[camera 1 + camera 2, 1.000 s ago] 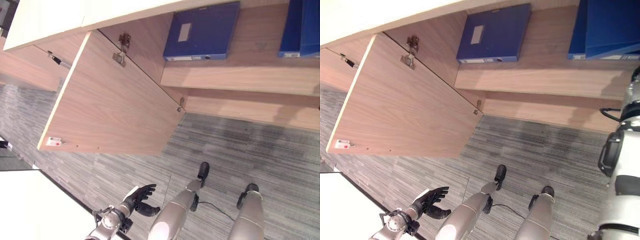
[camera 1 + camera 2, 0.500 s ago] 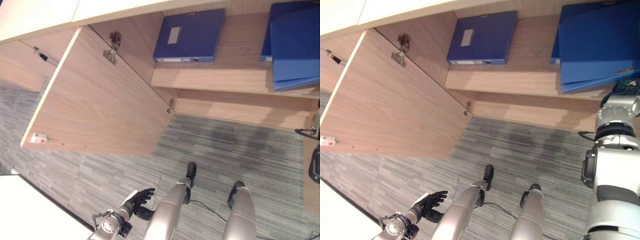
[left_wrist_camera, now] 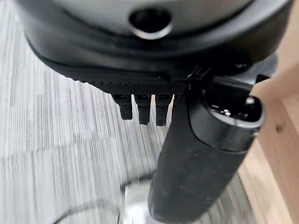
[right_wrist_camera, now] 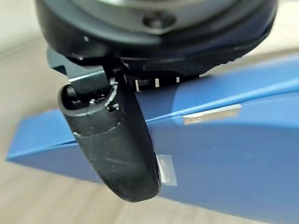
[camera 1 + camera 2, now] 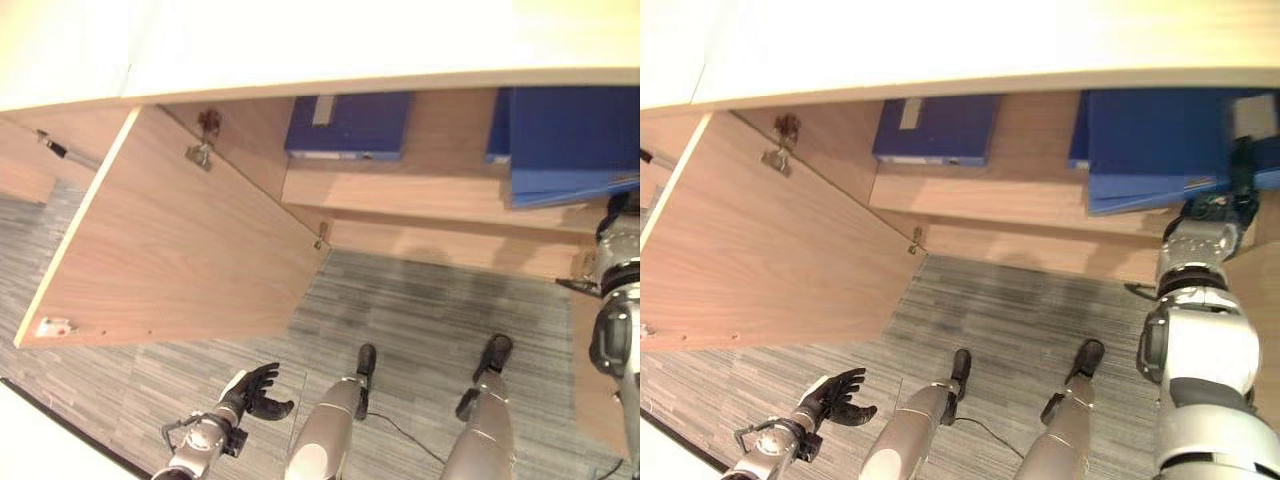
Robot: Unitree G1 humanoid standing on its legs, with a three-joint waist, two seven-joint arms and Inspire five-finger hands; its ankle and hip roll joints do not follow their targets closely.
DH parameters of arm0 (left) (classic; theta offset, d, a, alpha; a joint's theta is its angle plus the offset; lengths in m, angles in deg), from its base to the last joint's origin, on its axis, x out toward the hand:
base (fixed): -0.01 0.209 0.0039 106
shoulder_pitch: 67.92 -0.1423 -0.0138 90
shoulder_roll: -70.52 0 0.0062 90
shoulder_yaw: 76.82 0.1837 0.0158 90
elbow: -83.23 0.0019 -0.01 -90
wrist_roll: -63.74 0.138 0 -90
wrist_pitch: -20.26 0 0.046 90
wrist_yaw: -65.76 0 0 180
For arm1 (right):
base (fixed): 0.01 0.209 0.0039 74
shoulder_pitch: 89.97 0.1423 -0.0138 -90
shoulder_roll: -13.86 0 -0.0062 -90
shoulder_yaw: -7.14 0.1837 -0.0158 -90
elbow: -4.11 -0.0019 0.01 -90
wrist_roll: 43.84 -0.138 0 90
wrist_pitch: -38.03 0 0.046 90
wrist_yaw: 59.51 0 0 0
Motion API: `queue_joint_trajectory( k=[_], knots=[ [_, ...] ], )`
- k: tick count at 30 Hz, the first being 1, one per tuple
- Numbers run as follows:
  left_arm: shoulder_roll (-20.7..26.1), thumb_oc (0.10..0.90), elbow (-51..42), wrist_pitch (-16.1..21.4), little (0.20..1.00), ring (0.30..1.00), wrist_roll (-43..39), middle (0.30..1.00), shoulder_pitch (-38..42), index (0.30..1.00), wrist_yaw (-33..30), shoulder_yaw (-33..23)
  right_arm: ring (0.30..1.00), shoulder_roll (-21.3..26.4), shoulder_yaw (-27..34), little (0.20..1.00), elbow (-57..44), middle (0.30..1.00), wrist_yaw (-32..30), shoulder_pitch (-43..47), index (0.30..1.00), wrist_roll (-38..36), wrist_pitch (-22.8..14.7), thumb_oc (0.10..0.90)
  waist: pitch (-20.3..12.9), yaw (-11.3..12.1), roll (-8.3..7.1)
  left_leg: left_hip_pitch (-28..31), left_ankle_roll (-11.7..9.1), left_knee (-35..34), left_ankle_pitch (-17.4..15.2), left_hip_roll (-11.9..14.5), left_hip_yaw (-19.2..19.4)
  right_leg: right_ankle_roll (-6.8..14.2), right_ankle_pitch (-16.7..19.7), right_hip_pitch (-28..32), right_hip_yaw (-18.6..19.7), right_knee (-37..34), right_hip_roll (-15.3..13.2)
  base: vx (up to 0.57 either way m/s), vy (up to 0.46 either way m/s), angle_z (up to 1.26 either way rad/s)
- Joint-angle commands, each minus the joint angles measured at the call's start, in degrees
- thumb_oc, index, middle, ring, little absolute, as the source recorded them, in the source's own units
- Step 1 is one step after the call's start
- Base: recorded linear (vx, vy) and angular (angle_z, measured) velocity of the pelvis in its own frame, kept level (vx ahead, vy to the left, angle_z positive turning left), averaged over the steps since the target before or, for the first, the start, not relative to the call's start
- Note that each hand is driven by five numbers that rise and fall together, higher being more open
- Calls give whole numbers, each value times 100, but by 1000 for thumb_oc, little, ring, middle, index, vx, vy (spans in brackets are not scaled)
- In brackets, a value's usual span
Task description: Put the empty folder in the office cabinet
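My right hand holds a flat blue folder tilted over the cabinet shelf at the right, partly over another blue file. My right hand is raised to the folder's right edge. In the right wrist view its thumb presses on the folder's blue face, while the fingers are hidden behind it. My left hand hangs low at the lower left over the carpet, open and holding nothing, its fingers straight.
A blue box file lies flat on the same shelf to the left. The wooden cabinet door stands swung open on the left, with its hinges showing. A pale top board overhangs the shelf. Grey striped carpet lies below.
The camera has tilted, so the whole picture has shifted. My right arm has come down at the right, and the blue folder has come further out toward the shelf's edge. The left hand stays low.
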Motion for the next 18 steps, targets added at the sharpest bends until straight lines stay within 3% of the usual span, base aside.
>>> queue_joint_trajectory(
  k=[1,2,4,5,6,7,8,10,12,13,14,15,16,18],
  knots=[
    [442,800,139,83,900,900,322,900,-487,900,-36,123,300,992,-13,300,-869,300,349,244,300,-88,-743,400,-326,-153,-290,903,-218,616,-1326,56,76,693,-256,-86,536,108,-107,168,-150,4],
    [438,800,138,85,900,900,328,900,-492,900,-41,122,300,988,-8,300,-883,300,344,232,300,-84,-745,400,-321,-169,-305,893,-229,601,-1280,40,69,674,-222,-96,534,101,-124,160,-143,0],
    [406,800,201,73,900,900,350,900,-553,900,-69,60,300,977,22,300,-934,300,345,131,300,-77,-773,400,-354,-219,-292,987,-292,576,-1172,121,18,563,-489,-54,604,317,-31,119,-179,22],
    [390,800,281,66,900,900,224,900,-604,900,-81,-60,300,1006,81,300,-938,300,323,41,300,-51,-805,400,-365,-216,-275,904,-456,801,-516,243,-52,368,-819,97,586,445,114,122,-258,48],
    [390,800,281,69,900,900,197,900,-623,900,-71,-76,300,1032,95,300,-952,300,323,16,300,-42,-817,400,-331,-198,-260,815,-496,1058,-168,305,-9,282,-986,198,560,484,167,86,-211,50],
    [394,800,281,69,900,900,194,900,-619,900,-69,-74,300,1031,104,300,-960,300,319,9,300,-38,-818,400,-327,-215,-258,801,-511,1067,-151,307,-35,265,-991,206,537,484,164,-34,-315,59],
    [439,800,444,45,900,900,230,900,-489,900,-32,-100,300,1133,86,300,-1049,300,357,71,300,30,-806,400,-92,-207,-384,135,-668,2143,741,233,-1,33,-1033,363,489,416,138,-37,-339,43],
    [383,800,588,20,900,900,266,900,-418,900,-113,-70,300,1093,40,300,-942,300,248,-23,300,151,-766,400,-89,-237,-508,-177,-612,2288,411,245,148,-15,-1205,429,404,467,138,78,-330,24],
    [328,800,568,10,900,900,250,900,-409,900,-114,-37,300,1082,50,300,-963,300,241,-74,300,209,-719,400,-104,-241,-525,-354,-594,2234,312,306,270,-36,-1300,468,363,516,161,118,-125,11],
    [282,800,551,-1,900,900,201,900,-400,900,-114,-63,300,1065,67,300,-1046,300,239,-142,300,238,-695,400,-85,-228,-492,-499,-585,1930,287,356,399,-49,-1394,524,311,574,222,246,22,7],
    [258,800,480,-24,900,900,127,900,-411,900,-105,-100,300,972,68,300,-1189,300,213,-249,300,345,-691,400,-88,-118,-322,-568,-545,906,467,403,509,-59,-1597,605,306,674,448,308,98,17],
    [259,800,469,-16,900,900,76,900,-433,900,-116,-129,300,900,49,300,-1210,300,207,-291,300,403,-687,400,-65,-18,-206,-648,-513,448,692,359,407,-11,-1621,612,310,726,596,404,191,-8],
    [215,800,585,-28,900,900,-15,900,-535,900,-131,-127,300,794,-21,300,-1112,300,158,-231,300,434,-719,400,-120,119,-119,-122,-420,-587,643,367,164,38,-1846,485,470,1073,828,228,160,-46],
    [260,800,626,-6,900,900,39,900,-471,900,-201,-159,300,682,-42,300,-1183,300,144,-69,300,545,-686,400,-62,57,-128,-60,-377,-349,526,199,149,84,-1761,441,571,1106,785,125,104,-122]
  ],
)
